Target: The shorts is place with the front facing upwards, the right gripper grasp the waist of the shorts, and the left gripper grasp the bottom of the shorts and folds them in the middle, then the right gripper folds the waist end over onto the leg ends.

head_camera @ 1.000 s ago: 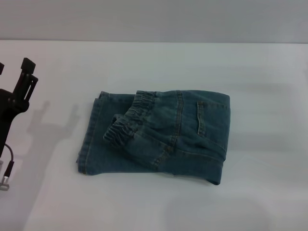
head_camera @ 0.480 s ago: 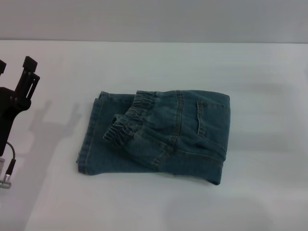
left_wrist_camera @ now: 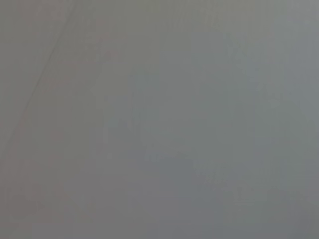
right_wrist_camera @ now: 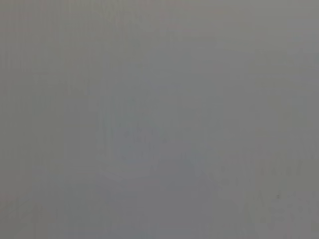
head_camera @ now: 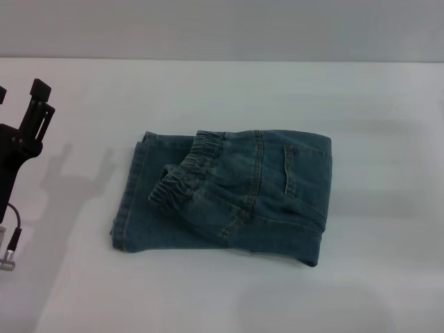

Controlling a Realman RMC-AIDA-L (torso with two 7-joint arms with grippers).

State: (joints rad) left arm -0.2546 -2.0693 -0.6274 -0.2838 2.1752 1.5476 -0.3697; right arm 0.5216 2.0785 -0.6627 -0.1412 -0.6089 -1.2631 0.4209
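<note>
Shorts: the shorts [head_camera: 229, 198] lie in the middle of the table [head_camera: 374, 104], folded into a thick blue bundle
Waist: the puckered stretchy band [head_camera: 186, 175] lies on top of the bundle, toward the robot's left side, with its edge a bit bunched up
Leg ends: the leg ends [head_camera: 125, 208] peek out under the waist band, along the left edge of the bundle
How far along: I think both folds are made, because the waist end sits over the leg ends and nothing is holding the cloth
Doing it well: the last bit is just to pull the arms away without brushing the cloth; the band looks a little crooked, so any bump could make the top layer slide off
Left gripper: the left gripper [head_camera: 21, 114] is up at the far left edge of the head view, well apart from the shorts, holding nothing; its two black prongs stand apart, so the jaws look wide
Right gripper: it is not in the head view, so I cannot tell how its jaws stand
Wrist views: both show only plain grey, with nothing to make out
Around: a thin cable with a small silver plug [head_camera: 8, 262] hangs under the left arm, and the arm's shadow falls on the table beside it
In the way: nothing lies between the gripper and the shorts
</note>
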